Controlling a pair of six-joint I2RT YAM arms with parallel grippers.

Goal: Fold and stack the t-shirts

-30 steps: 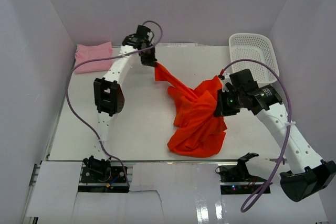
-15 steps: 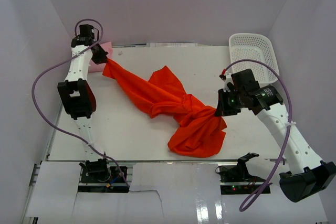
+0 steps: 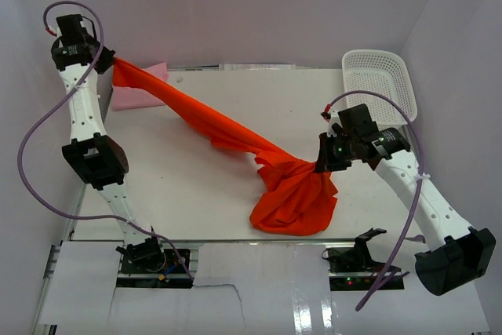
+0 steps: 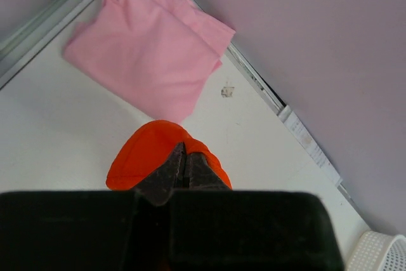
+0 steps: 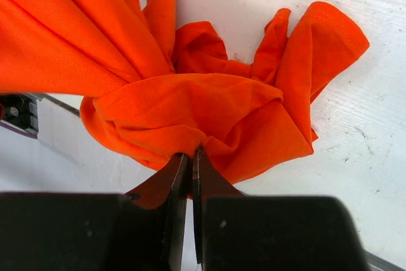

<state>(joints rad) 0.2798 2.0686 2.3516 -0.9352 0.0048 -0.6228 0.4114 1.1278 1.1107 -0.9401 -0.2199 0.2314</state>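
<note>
An orange-red t-shirt stretches as a twisted band from the far left down to a bunched heap at the table's near right. My left gripper is raised high at the far left and is shut on one end of it; in the left wrist view the cloth wraps the fingertips. My right gripper is shut on the other end, above the heap; the right wrist view shows the bunched cloth pinched there. A folded pink t-shirt lies at the far left corner, also in the left wrist view.
A white lattice basket stands at the far right corner; its rim shows in the left wrist view. The purple walls close in on three sides. The table's near edge runs just below the heap.
My left gripper has swung from the table's far middle to high up at the far left, pulling the orange-red shirt out into a long band. My right gripper has barely moved.
</note>
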